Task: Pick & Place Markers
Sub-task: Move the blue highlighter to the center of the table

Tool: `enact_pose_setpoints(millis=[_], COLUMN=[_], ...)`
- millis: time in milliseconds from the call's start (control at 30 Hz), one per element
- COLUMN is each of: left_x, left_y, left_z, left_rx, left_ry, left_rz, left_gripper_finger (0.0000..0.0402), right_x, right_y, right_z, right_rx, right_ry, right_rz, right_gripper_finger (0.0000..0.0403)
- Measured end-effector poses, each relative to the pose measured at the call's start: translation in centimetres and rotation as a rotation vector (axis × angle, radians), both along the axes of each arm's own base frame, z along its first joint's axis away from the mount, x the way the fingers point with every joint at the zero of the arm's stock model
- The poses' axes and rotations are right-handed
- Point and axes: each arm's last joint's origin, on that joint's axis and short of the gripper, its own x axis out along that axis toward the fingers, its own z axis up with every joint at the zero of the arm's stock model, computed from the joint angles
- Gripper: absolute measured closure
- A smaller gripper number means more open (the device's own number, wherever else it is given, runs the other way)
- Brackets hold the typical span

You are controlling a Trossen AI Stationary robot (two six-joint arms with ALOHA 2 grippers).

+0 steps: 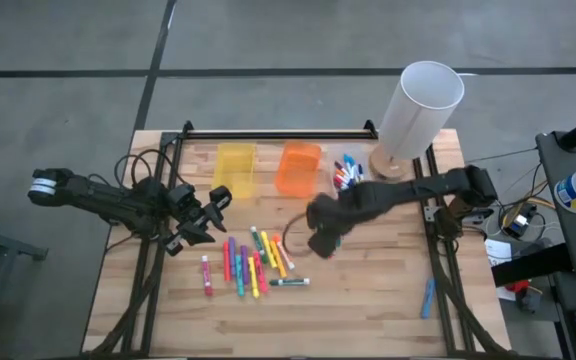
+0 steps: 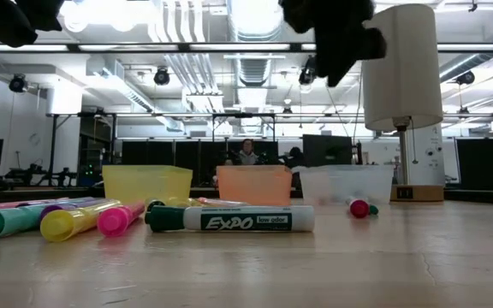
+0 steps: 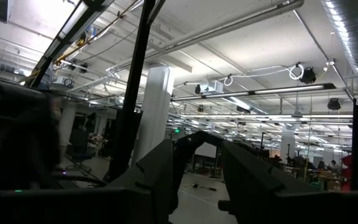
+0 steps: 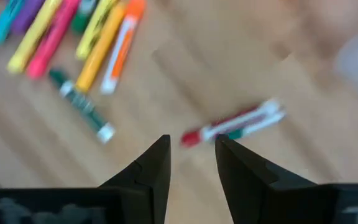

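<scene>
Several coloured markers point(image 1: 253, 265) lie loose in a cluster on the wooden table, seen also in the low view point(image 2: 75, 218) and the right wrist view point(image 4: 61, 37). A green-capped marker point(image 2: 229, 220) lies at the cluster's near side. A red-capped marker point(image 4: 235, 124) lies flat on the wood by itself, across a green one. My right gripper point(image 4: 191, 146) hangs open above that marker, pointing steeply down, with nothing between its fingers. My left gripper point(image 1: 213, 208) is raised at the table's left, tipped upward and open point(image 3: 194, 149).
A yellow bin point(image 1: 234, 165), an orange bin point(image 1: 298, 168) and a clear bin point(image 1: 346, 175) holding several markers stand in a row at the far edge. A tall white cylinder point(image 1: 418, 110) stands at the far right corner. A blue marker point(image 1: 428, 297) lies near the right edge.
</scene>
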Motion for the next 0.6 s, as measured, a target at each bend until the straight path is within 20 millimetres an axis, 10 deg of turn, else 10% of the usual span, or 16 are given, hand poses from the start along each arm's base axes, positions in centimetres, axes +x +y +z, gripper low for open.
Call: enact_pose_setpoints(millis=[600], left_x=[0.0], left_y=[0.0], left_z=[0.0], left_rx=[-0.011], left_ry=[0.0], left_rz=[0.009], left_gripper_finger=[0.0268], right_x=[-9.4], right_y=[12.7], right_z=[-6.4], right_rx=[0.04], right_ry=[0.402], right_rz=[-0.361], right_gripper_finger=[0.0159])
